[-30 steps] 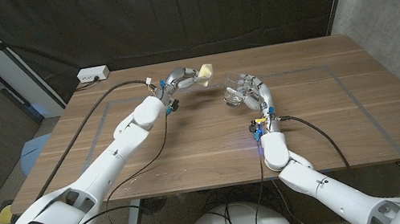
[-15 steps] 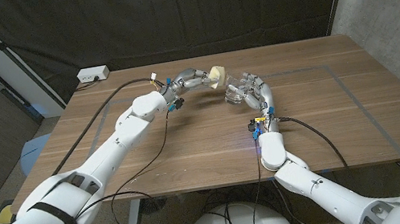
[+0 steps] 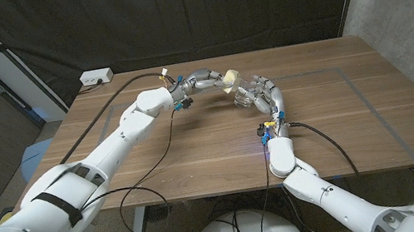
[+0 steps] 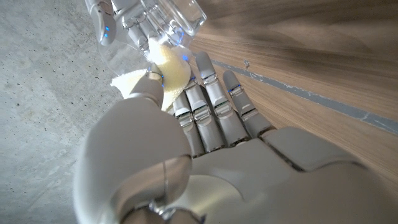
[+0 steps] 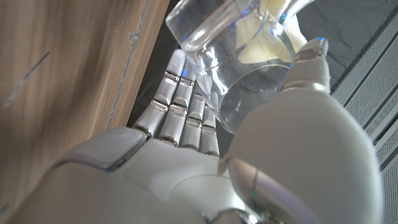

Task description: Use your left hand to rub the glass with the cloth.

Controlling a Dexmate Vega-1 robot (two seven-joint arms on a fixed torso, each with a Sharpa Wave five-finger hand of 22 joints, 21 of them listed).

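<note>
Head view: glass too small and see-through to trace, mostly covered by the right hand at frame centre. Cloth shows as a pale blob; its touch with the glass can't be judged there. Left hand fingers too small to read. Left wrist view: glass cut off at the top edge, cloth partly behind the thumb. Right wrist view: glass cut off at the top edge; cloth blurred through it.
</note>
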